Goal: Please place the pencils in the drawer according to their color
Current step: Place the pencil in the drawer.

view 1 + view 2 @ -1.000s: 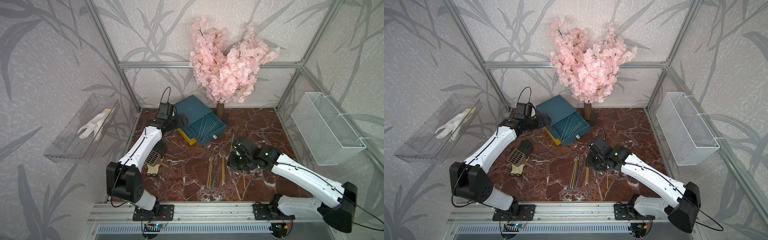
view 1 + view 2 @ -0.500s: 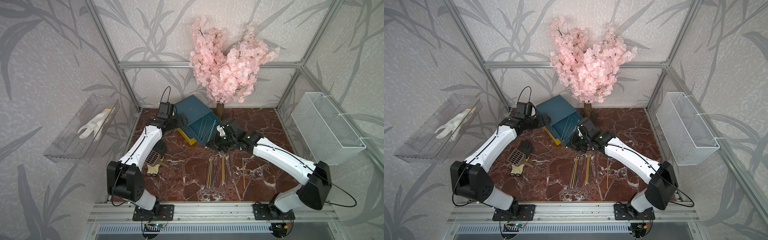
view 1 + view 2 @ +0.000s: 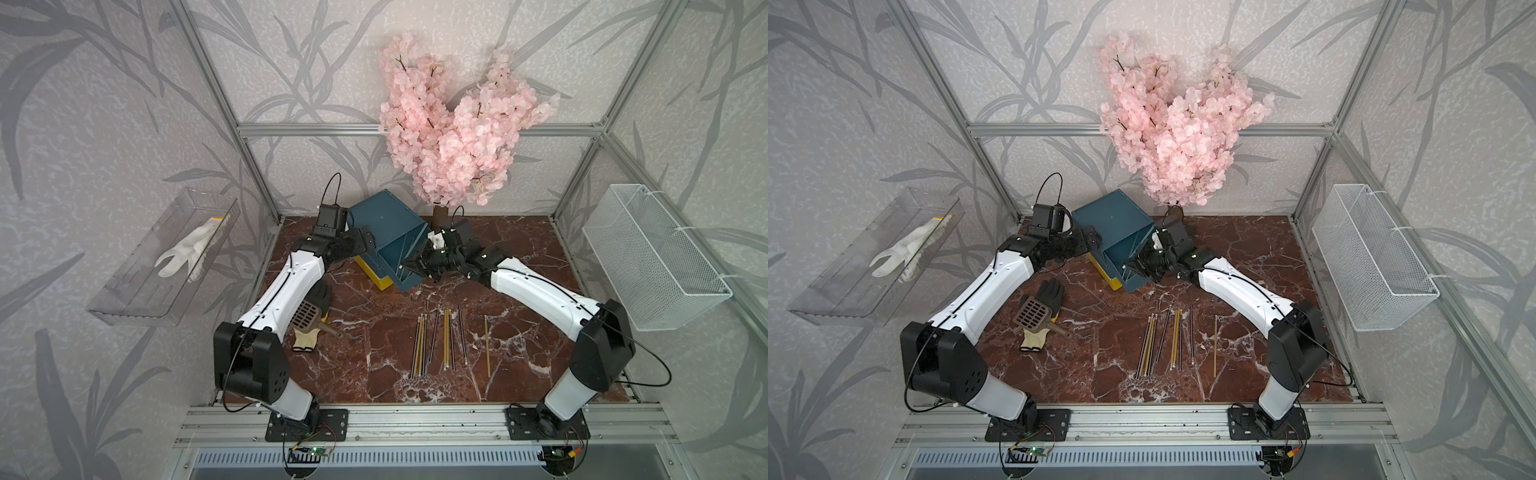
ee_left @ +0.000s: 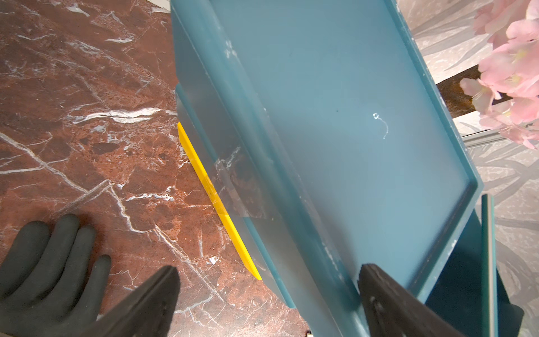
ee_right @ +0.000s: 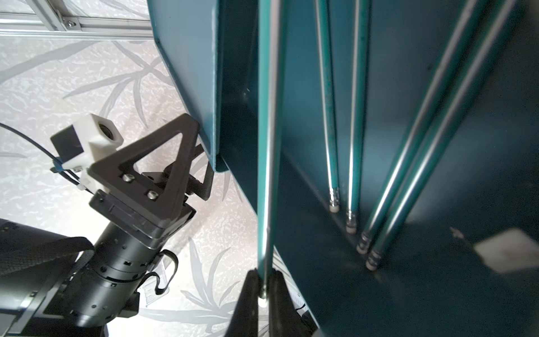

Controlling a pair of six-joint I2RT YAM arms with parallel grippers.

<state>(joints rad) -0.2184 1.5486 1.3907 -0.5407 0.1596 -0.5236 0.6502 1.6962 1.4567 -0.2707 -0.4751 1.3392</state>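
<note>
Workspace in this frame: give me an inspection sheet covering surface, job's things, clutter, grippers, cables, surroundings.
Surface: red marble tabletop.
Job's things: drawer chest, teal drawer out holding four teal pencils; yellow and dark pencils lie in a row on the tabletop.
Clutter: brown scoop lying on a black glove.
Grippers: left gripper open at the chest; right gripper shut on a teal pencil.
Cables: black loop above left wrist.
Surroundings: blossom tree, wire basket, clear tray with white glove.

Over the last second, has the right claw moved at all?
Yes. The right gripper left its spot above the loose pencils and travelled away from them to the open teal drawer, a teal pencil pinched in it.
</note>
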